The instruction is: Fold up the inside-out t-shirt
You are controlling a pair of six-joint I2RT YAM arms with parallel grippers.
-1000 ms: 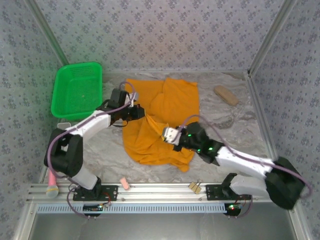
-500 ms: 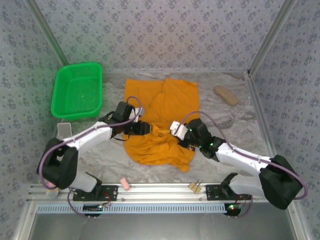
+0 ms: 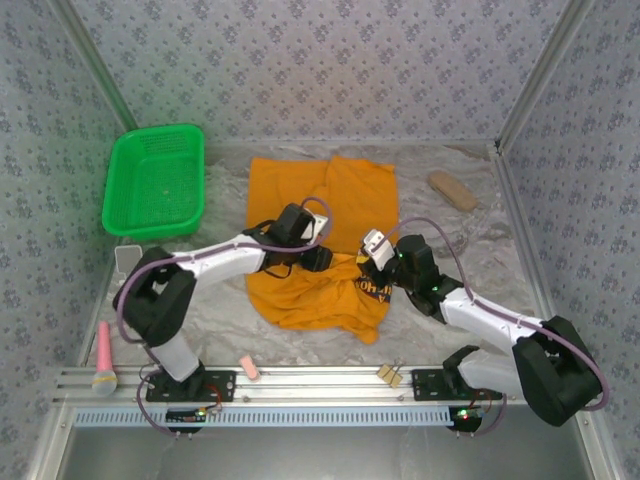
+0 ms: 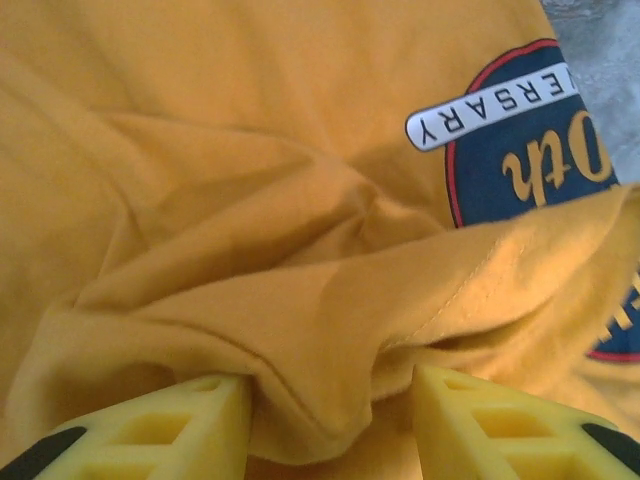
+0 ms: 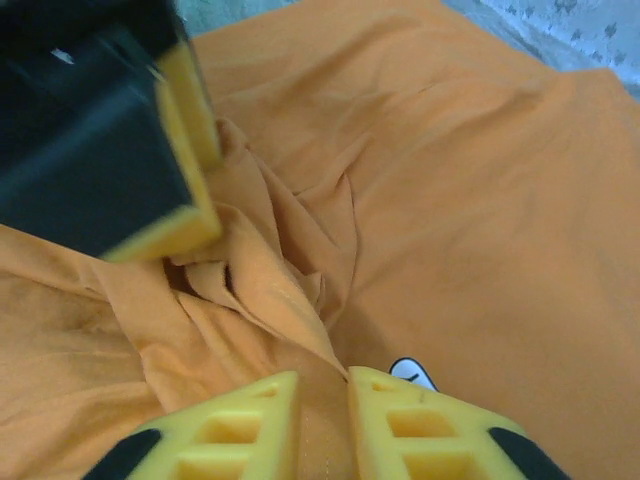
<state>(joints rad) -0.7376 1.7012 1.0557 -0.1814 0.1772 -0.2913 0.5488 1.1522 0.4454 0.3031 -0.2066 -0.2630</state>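
Overhead, the light is bright, even and diffuse; the arms cast only faint, soft shadows on the bench (image 3: 225,322), and detail is slightly grainy. In the left wrist view the printed graphic (image 4: 520,170) is crisp, while the yellow fingers (image 4: 150,430) at the bottom edge blur. The right wrist view's upper left is dark and unfocused, and shadow pools in the t-shirt (image 5: 480,200) folds left of centre.

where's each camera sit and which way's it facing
top external: above and behind the bases, facing down; left gripper and right gripper over the t-shirt.
left wrist: on that wrist, looking past its yellow fingers at a t-shirt fold.
right wrist: on that wrist, looking past its fingers at the t-shirt.
shared: top and right wrist show the left gripper.
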